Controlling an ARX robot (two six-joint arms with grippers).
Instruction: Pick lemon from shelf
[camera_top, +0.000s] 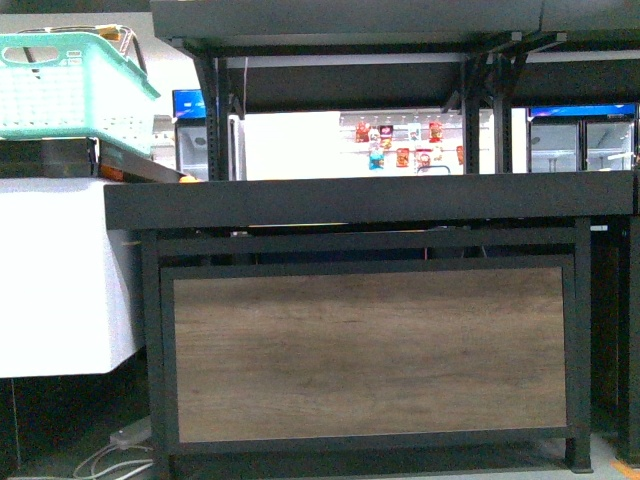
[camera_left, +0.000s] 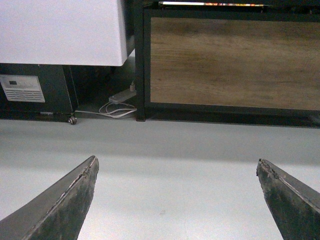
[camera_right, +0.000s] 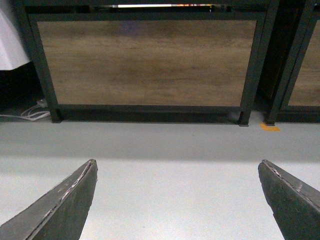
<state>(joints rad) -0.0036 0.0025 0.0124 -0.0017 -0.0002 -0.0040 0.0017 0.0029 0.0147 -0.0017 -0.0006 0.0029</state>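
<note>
The black metal shelf (camera_top: 370, 198) fills the front view, with a raised tray edge and a brown wood-grain lower panel (camera_top: 368, 352). No lemon shows in any view; a small orange-yellow bit (camera_top: 187, 180) peeks above the tray's left end, and I cannot tell what it is. Neither arm shows in the front view. My left gripper (camera_left: 176, 167) is open and empty, low above the grey floor, facing the shelf's lower panel (camera_left: 235, 62). My right gripper (camera_right: 177, 167) is open and empty too, facing the same panel (camera_right: 147, 62).
A teal plastic basket (camera_top: 65, 85) sits on a white counter (camera_top: 60, 270) left of the shelf. White cables and a power strip (camera_left: 120, 102) lie on the floor by the shelf's left leg. A second rack (camera_right: 300, 60) stands to the right. An orange floor mark (camera_right: 270, 128) lies nearby.
</note>
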